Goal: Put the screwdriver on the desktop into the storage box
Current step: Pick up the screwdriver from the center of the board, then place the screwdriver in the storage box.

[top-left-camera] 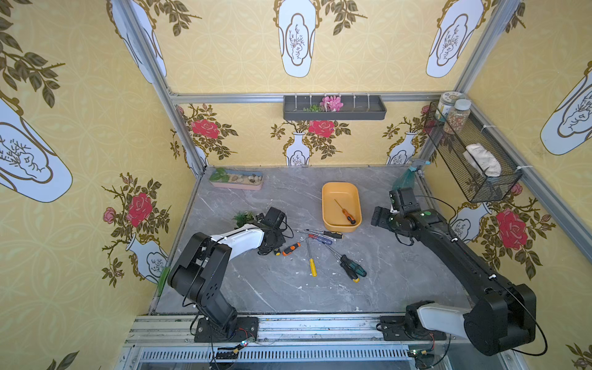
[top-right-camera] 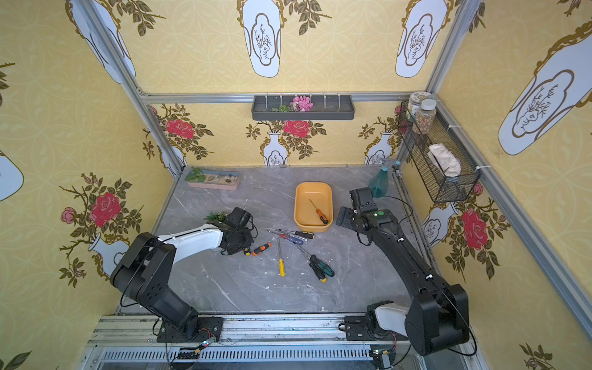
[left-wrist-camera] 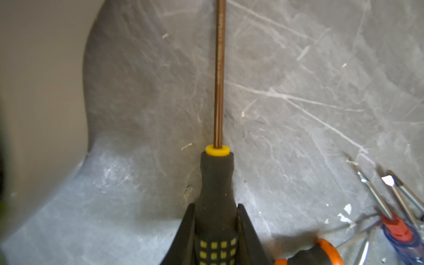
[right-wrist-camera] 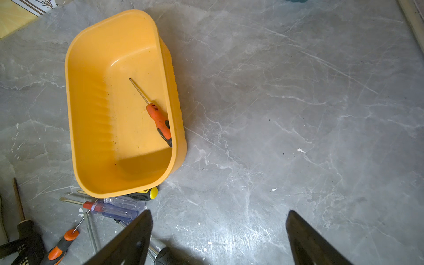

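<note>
My left gripper point(left-wrist-camera: 215, 206) is shut on the black handle of a screwdriver point(left-wrist-camera: 216, 174) with a yellow collar and a brown shaft, low over the grey desktop point(top-left-camera: 272, 288). In both top views this gripper point(top-left-camera: 271, 248) sits left of the loose tools, and the handle's yellow butt point(top-right-camera: 246, 251) pokes out. The orange-yellow storage box point(top-left-camera: 325, 205) point(right-wrist-camera: 91, 114) holds an orange-handled screwdriver point(top-left-camera: 346, 213) point(right-wrist-camera: 159, 120). My right gripper point(right-wrist-camera: 219, 215) point(top-left-camera: 381, 217) hangs open and empty, just right of the box.
Several screwdrivers lie before the box: orange-black point(top-left-camera: 291, 249), yellow point(top-left-camera: 312, 267), green-black point(top-left-camera: 352, 269), clear blue point(top-left-camera: 323, 238). A pink tray of pebbles point(top-left-camera: 237, 181) and a small plant point(top-left-camera: 243, 217) sit far left. A spray bottle point(top-left-camera: 407, 177) stands far right.
</note>
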